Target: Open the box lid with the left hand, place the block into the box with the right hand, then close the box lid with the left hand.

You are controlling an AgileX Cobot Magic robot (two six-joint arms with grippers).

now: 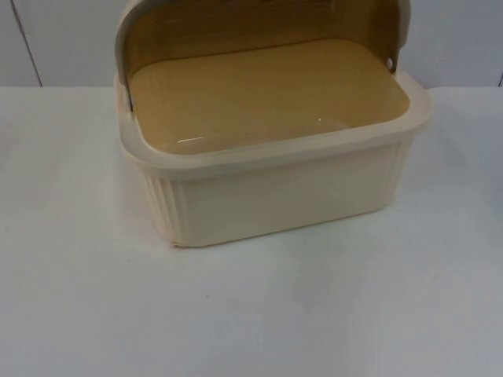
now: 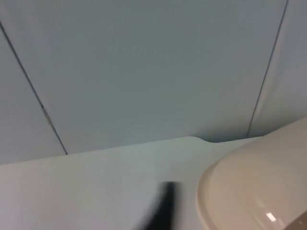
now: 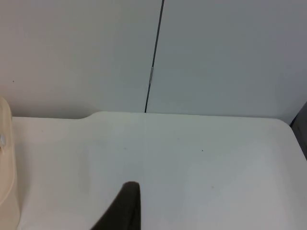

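One cream box [image 1: 275,184] is sitting toward the far edge of the white table [image 1: 251,314], close to the grey partition wall [image 2: 144,67], and its one lid [image 1: 259,23] is standing rolled back over the rear, leaving the tan interior exposed and holding nothing. No block is lying on the table or in the box, so the piece to be placed is nowhere to point at. The left gripper [image 2: 163,211] is hanging above the table beside the box's rounded cream side, and the right gripper [image 3: 125,206] is hovering over bare table on the box's other side; each is showing a single dark fingertip, so I cannot tell how far either pair of jaws is parted or whether anything is in them. The risk, as I judge it, is the left arm shutting the lid on an unfilled box.
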